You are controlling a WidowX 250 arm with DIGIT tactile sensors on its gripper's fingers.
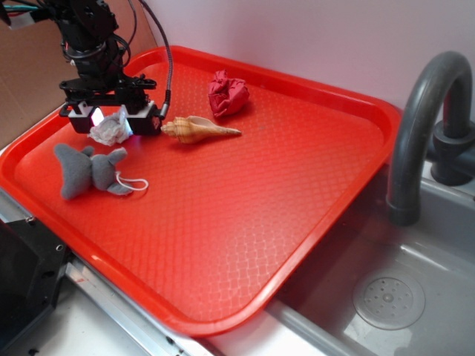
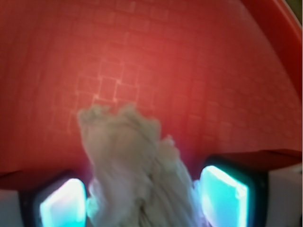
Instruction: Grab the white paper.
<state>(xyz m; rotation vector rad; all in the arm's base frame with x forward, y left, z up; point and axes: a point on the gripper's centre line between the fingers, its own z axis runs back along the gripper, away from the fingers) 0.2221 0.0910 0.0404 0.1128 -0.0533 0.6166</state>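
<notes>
Glossy red plastic tray, waffle-textured. Crumpled matt white paper, creased and rough. Wrinkled red paper ball. Soft grey plush elephant. Smooth ridged shell. Matt grey tap.

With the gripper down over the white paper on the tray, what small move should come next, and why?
Probably close the jaws. In the wrist view the white paper sits between the two fingers, which stand apart on either side of it. In the exterior view the gripper is low at the tray, straddling the paper, so no further descent seems needed.
</notes>
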